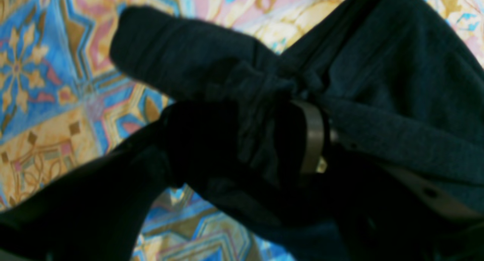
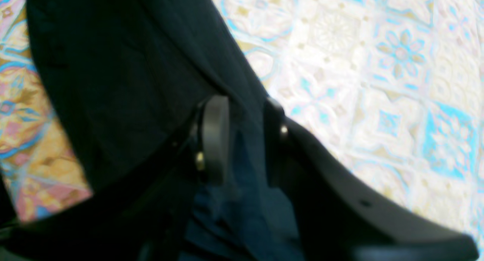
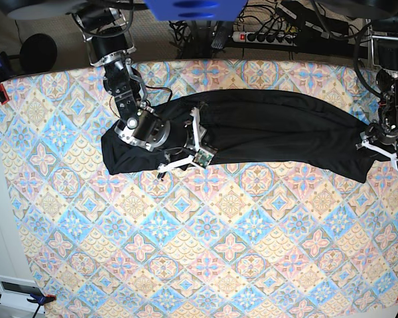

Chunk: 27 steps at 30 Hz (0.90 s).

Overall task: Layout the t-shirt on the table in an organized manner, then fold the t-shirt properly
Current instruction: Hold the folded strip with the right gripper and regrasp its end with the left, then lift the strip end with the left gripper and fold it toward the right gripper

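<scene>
Base view: plain black soft-fabric t-shirt [image 3: 265, 129] stretched in a bunched band along far side of pastel tile-patterned surface [image 3: 205, 258]. Right end effector [image 2: 236, 140] part open above cloth; left end effector [image 1: 264, 140] buried in folds, grip unclear. Probably light, limp, slippy; best taken at hems or shoulders.

The t-shirt [image 3: 265, 129] — plain black, long-sleeved — lies stretched sideways across the far part of the table [image 3: 199, 252], rumpled, the right fingers part open above it, one bunched fold gathered against the left fingers [image 1: 314, 136].
</scene>
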### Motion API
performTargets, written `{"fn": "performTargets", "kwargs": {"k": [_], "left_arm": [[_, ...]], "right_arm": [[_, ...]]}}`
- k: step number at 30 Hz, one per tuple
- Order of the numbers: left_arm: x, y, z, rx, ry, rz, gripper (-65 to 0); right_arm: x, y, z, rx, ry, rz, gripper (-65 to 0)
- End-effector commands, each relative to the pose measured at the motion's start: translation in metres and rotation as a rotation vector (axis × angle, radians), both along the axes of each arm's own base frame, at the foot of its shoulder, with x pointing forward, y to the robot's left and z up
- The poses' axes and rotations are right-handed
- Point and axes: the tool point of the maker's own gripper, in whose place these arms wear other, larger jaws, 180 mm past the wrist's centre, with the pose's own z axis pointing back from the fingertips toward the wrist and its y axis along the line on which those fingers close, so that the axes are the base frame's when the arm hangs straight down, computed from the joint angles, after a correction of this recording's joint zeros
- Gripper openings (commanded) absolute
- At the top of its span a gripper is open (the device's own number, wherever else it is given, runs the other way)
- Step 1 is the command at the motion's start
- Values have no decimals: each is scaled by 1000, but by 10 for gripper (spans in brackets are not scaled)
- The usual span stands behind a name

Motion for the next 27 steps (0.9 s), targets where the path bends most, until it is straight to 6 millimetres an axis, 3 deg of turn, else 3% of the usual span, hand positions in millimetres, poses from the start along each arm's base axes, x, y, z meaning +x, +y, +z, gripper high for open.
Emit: {"fn": "performTargets", "kwargs": {"k": [1, 6, 9, 13, 20, 24, 27], "left_arm": [[-3, 1, -2, 8, 34, -12, -284], [-5, -29, -24, -39, 58, -48, -313], [-6, -46, -33, -81, 60, -70, -410], [-8, -80, -44, -164, 65, -230, -559], [-32, -112, -54, -239, 90, -371, -565], [-43, -136, -46, -256, 67, -434, -562], [-37, -120, -37, -229, 44, -392, -559]], "right_arm": [[7, 5, 17, 44, -44, 8, -495], [7, 5, 17, 44, -44, 8, -495], [7, 5, 17, 44, -44, 8, -495], [8, 4, 18, 45, -45, 2, -495], [10, 2, 18, 47, -45, -5, -495], [10, 2, 18, 46, -44, -6, -495], [9, 2, 17, 46, -42, -4, -495]]}}
